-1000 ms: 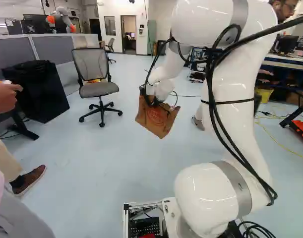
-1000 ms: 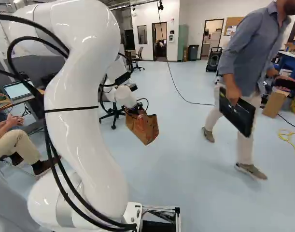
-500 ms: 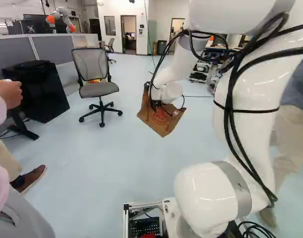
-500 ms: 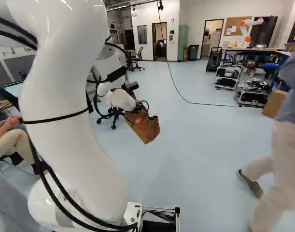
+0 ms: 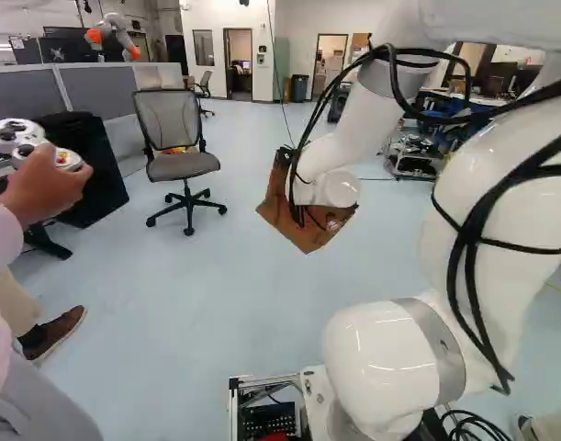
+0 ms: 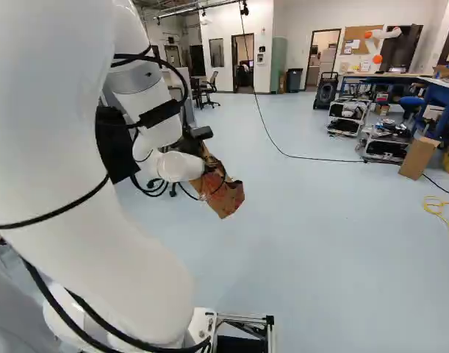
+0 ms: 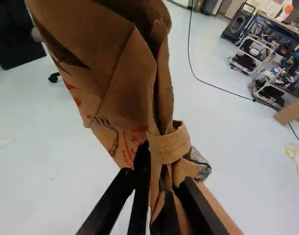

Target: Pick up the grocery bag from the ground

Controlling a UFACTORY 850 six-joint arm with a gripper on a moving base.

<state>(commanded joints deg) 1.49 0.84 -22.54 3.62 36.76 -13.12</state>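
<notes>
My gripper (image 5: 300, 213) is partly hidden behind the wrist in the left base view, at the brown paper grocery bag (image 5: 282, 219). The bag hangs tilted above the floor; red print shows on its side in the right base view (image 6: 227, 198). Seen from the wrist, the gripper (image 7: 161, 188) is shut on folded paper of the bag (image 7: 117, 78), with dark fingers on both sides of it. The creased body of the bag stretches out ahead of the fingers. Its inside is hidden.
A grey office chair (image 5: 179, 163) stands left of the bag in the left base view, near a black box-like object (image 5: 96, 197). Wheeled racks (image 6: 386, 143) and a cardboard box (image 6: 417, 158) stand at the right. Another robot (image 6: 378, 44) is farther back.
The arm's upper links have shifted rightward in the left base view and leftward in the right one. The held bag has moved slightly with the gripper and turned. The base has not moved.
</notes>
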